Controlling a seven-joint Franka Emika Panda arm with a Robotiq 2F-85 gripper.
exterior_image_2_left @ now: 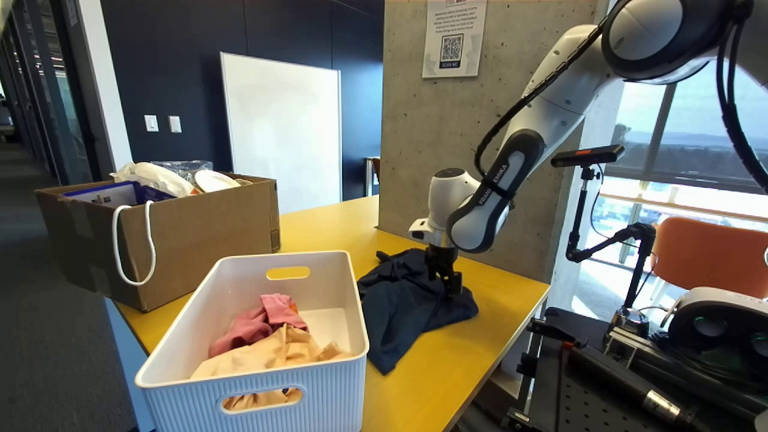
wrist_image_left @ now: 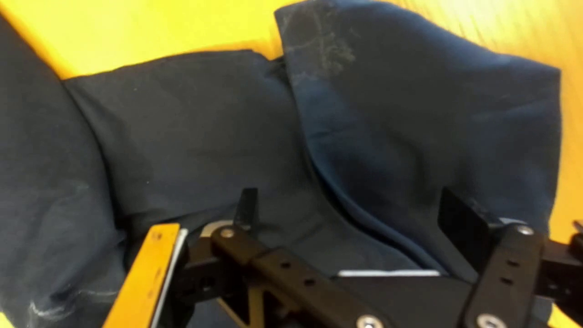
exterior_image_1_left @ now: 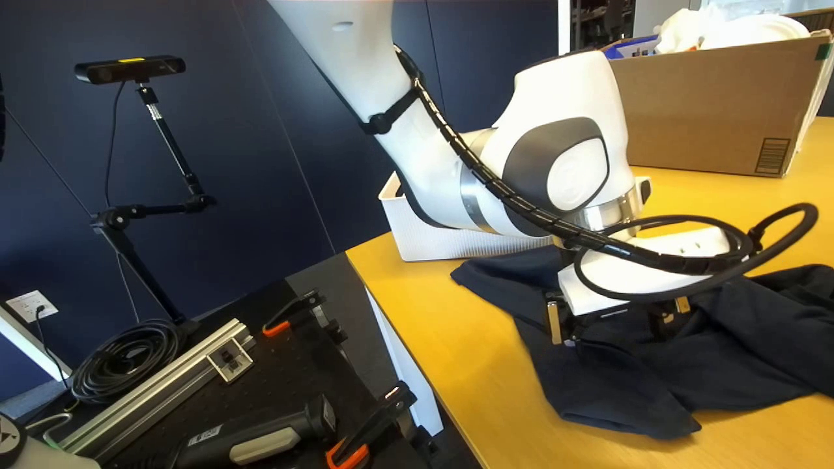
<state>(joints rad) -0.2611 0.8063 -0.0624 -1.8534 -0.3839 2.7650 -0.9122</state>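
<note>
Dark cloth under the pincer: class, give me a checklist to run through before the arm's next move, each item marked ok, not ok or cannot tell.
1. Pincer open: ok, its jaws stand wide apart in the wrist view.
2. Pincer above the dark cloth: ok, fabric spreads beneath it.
3. The dark cloth lying flat: not ok, it is rumpled, with overlapping folds.
4. Pincer touching fabric: cannot tell, contact is unclear.
5. Pincer clear of the white bin: ok, they stand apart.

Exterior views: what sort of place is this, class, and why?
Probably an office or lab: a white rectangular board, a white paper QR notice on grey concrete, a jointed white robot arm.
</note>
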